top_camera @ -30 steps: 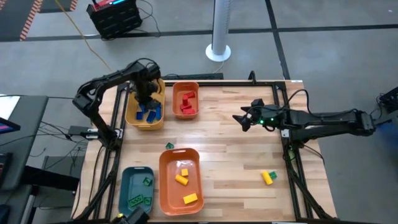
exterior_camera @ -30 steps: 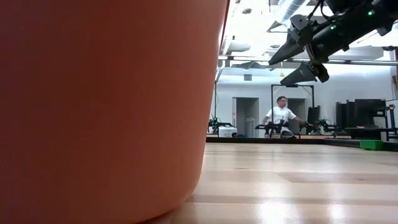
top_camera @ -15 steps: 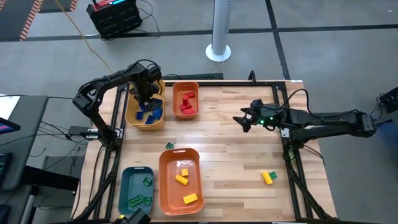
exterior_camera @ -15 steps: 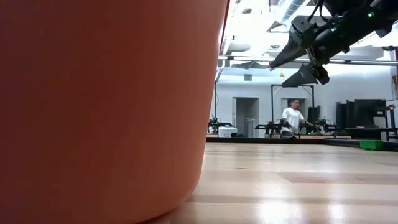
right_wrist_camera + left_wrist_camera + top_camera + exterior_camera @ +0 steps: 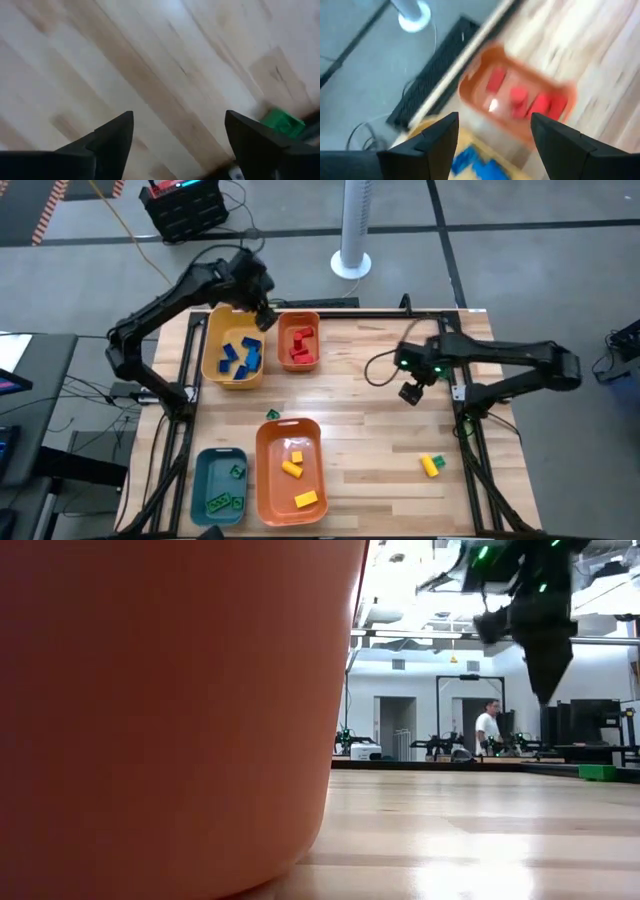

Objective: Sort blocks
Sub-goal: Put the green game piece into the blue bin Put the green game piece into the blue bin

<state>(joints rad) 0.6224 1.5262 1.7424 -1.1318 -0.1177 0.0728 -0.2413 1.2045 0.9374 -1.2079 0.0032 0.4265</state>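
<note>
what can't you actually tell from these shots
- Low view: the large orange plastic bin fills the left half of the picture, hiding the other bins and most blocks.
- Left wrist view: motion blur; the red plastic bricks in the small orange bin cannot be counted.
- Right wrist view: the green plastic brick is partly hidden behind a finger.

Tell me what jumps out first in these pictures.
Four bins sorted by colour: blue blocks in the yellow bin and red blocks in the small orange one at the back, yellow and green in the front pair. The open left hand hovers between the back bins. A yellow-green pair lies loose front right.
</note>
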